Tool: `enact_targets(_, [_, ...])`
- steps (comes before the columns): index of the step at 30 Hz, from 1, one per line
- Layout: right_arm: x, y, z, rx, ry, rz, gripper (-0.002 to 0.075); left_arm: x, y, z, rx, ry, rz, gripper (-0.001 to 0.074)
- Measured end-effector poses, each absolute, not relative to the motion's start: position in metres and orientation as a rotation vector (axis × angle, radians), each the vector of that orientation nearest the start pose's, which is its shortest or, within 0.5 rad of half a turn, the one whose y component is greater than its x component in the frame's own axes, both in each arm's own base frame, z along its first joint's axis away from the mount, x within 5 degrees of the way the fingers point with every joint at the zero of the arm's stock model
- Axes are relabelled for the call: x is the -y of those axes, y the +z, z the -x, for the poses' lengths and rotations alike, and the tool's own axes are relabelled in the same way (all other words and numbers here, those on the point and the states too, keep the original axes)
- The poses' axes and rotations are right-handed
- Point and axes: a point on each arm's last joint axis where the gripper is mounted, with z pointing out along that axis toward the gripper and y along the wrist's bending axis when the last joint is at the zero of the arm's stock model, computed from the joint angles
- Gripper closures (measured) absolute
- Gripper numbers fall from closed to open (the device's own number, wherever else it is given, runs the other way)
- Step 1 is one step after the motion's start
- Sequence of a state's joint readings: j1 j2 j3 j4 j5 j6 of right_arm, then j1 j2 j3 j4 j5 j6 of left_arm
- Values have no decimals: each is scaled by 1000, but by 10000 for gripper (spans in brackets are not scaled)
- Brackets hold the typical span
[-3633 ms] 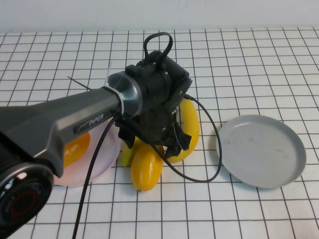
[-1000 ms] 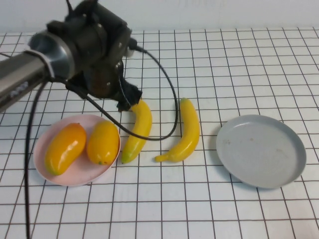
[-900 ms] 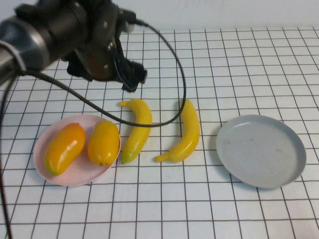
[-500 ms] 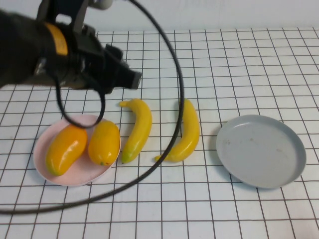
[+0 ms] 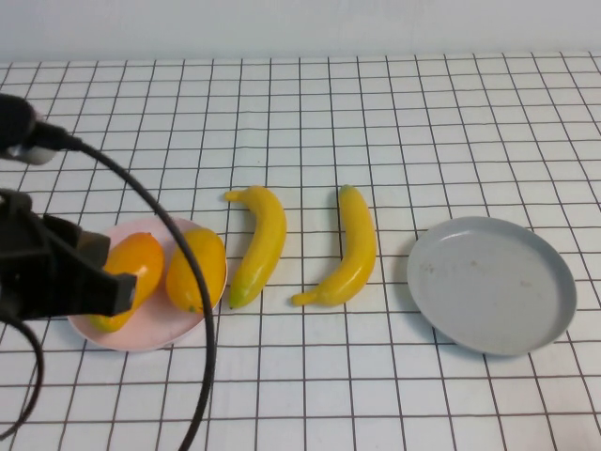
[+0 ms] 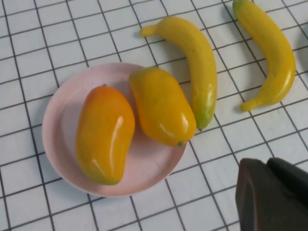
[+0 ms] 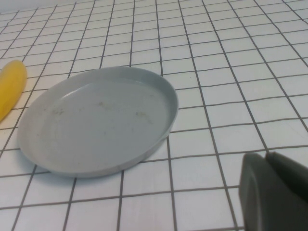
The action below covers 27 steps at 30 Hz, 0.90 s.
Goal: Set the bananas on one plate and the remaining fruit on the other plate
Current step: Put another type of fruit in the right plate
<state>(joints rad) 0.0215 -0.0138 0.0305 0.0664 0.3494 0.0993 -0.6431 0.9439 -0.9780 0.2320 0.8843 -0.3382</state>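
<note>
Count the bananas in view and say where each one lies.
2. One banana lies on the table just beside the pink plate, the other banana between it and the empty grey plate. Neither is plated. None seem hidden.

High view: raised, robot's side, angled down over the gridded bench (image 5: pixel 394 103). Left wrist view: close, looking down on the pink plate (image 6: pixel 60 110) and bananas (image 6: pixel 197 62), both shared with the high view. Right wrist view: low, oblique, near the grey plate (image 7: pixel 96 120), also shared.
</note>
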Motion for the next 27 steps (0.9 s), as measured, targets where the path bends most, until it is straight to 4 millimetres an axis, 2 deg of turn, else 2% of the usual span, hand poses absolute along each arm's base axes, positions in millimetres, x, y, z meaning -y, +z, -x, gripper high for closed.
enact_targets(4, [-3,172,-53,-1848,149,-114,743,81,362,-139,-2258,-190,-438,736])
enact_targets(7, [-3,172,-53,-1848,149,-114,744,73,351,-131,-2212,-163,-455,737])
enact_targets(12, [-3,172,-53,-1848,149,-113,743,56,326,-113,-2091,-157,-452,737])
enact_targets(20, [-3,172,-53,-1848,149,-113,743,13,281,-72,-1950,-115,-239,737])
enact_targets(27, [-3,172,-53,-1848,149,-113,744,-2,243,-44,-1744,17,-177,737])
